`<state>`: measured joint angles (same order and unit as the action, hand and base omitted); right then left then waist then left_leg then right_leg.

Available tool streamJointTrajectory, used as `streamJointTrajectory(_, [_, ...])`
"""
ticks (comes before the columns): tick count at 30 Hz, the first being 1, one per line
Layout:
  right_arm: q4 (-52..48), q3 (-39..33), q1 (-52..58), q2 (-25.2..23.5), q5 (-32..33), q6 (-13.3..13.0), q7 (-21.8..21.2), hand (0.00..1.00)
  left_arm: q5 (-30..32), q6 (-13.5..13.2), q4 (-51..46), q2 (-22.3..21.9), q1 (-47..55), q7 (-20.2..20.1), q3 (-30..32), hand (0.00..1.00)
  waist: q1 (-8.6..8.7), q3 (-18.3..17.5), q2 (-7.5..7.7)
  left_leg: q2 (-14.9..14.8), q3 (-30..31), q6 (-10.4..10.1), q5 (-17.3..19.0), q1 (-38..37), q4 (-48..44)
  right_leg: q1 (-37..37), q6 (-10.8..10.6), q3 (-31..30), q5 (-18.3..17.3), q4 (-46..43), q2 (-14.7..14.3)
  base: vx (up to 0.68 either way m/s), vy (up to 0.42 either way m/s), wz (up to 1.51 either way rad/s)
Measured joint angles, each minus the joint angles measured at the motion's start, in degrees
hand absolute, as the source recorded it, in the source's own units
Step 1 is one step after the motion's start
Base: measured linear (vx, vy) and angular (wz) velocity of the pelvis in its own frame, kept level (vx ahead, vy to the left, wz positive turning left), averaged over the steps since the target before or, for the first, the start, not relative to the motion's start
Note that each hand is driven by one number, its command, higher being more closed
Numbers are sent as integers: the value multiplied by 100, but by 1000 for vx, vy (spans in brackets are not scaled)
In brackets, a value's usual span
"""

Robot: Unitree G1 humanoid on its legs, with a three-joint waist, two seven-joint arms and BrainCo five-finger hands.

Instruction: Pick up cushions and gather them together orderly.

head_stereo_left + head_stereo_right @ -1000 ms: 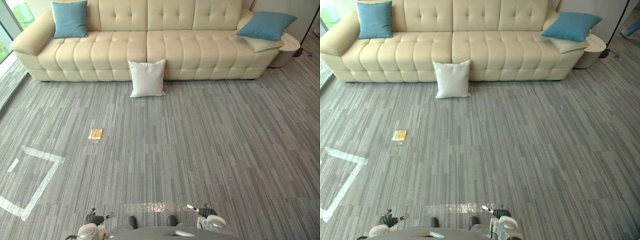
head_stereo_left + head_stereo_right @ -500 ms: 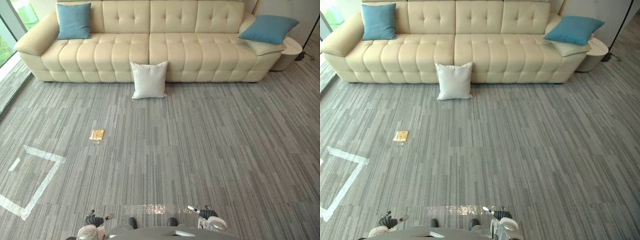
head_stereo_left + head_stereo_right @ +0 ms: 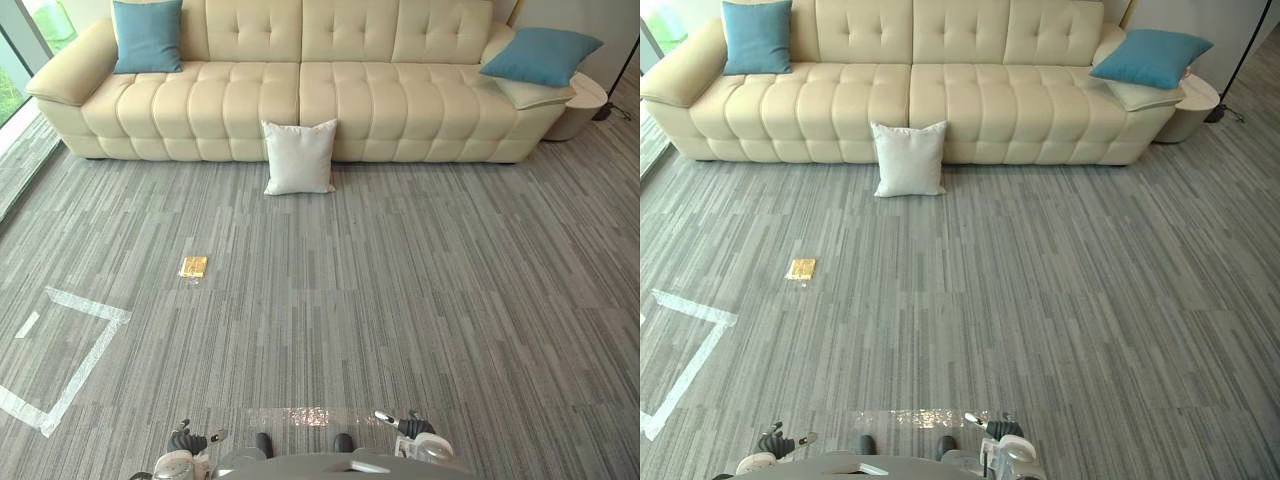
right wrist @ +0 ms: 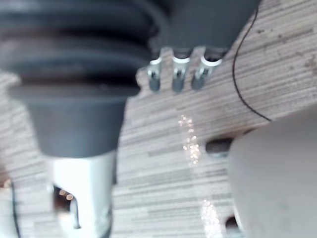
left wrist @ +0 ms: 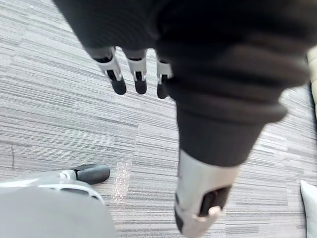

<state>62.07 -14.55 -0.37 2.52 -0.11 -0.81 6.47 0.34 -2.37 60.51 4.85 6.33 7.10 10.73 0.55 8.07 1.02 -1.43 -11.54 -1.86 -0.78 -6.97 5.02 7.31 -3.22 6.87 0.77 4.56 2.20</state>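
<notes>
My two hands hang nearest me, well short of the sofa [image 3: 330, 95]: the left hand [image 5: 140, 74] and the right hand [image 4: 177, 74] both have straight, slack fingers and hold nothing. The white cushion [image 3: 299, 157] stands on the carpet at the sofa's front, leaning on it as far as I can tell. The left blue cushion [image 3: 148, 36] sits at the sofa's left end, and the right blue cushion [image 3: 541, 55] sits on its right arm. I expect all three to be light and squashy, so I'd clasp each by its two sides.
</notes>
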Motion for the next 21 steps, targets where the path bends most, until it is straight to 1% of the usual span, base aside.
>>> streamJointTrajectory(8, [-2,7,-14,-1,-5,11,0,0,2,1,-1,63,-5,2,-85,0,-31,11,26,-1,-140,15,64,145,-1,-224,-9,-137,-9,0,-1,5,-12,-9])
streamJointTrajectory(11, [-4,4,-44,-2,-2,64,0,0,1,1,-14,92,-34,3,-76,0,-47,26,66,19,-188,12,136,287,-39,-373,-78,-172,-56,-2,25,35,0,-9])
streamJointTrajectory(14, [-26,1,-64,-16,0,103,2,0,-8,2,-70,126,-66,7,-59,0,-76,51,107,73,-261,104,309,503,-154,-603,-137,-252,-96,-67,99,94,38,-11])
streamJointTrajectory(15, [-41,-11,-90,-48,1,103,2,0,-10,1,-117,147,-67,10,-52,0,-87,84,140,66,-291,117,537,708,-547,-693,-167,-293,-162,-185,146,137,72,-16])
streamJointTrajectory(17, [-85,-33,-96,-85,24,99,3,0,-14,1,-150,137,-69,15,-45,0,-104,105,108,-22,-381,196,1168,995,-1405,-939,-312,-322,-512,-815,213,173,91,-28])
streamJointTrajectory(18, [-102,-29,-102,-79,34,93,0,0,-14,1,-156,124,-72,16,-46,0,-117,131,69,-69,-410,209,1322,1010,-1600,-1024,-351,-311,-607,-1109,216,160,109,-32])
streamJointTrajectory(19, [-204,-30,-98,-68,69,88,1,0,-13,-1,-165,114,-82,16,-63,0,-134,181,2,-119,-427,229,1510,1013,-1803,-1198,-419,-271,-730,-1672,225,155,152,-20])
streamJointTrajectory(20, [-279,-29,-80,-76,101,65,1,0,-15,-2,-166,113,-106,19,-81,0,-104,201,-23,-131,-427,269,1604,964,-1931,-1490,-448,-185,-824,-2425,275,240,213,-8])
streamJointTrajectory(21, [-311,-30,-86,-85,125,41,1,0,-15,-2,-168,116,-128,23,-83,0,-91,215,-22,-130,-422,292,1628,902,-1974,-1669,-441,-112,-825,-2865,322,302,223,10])
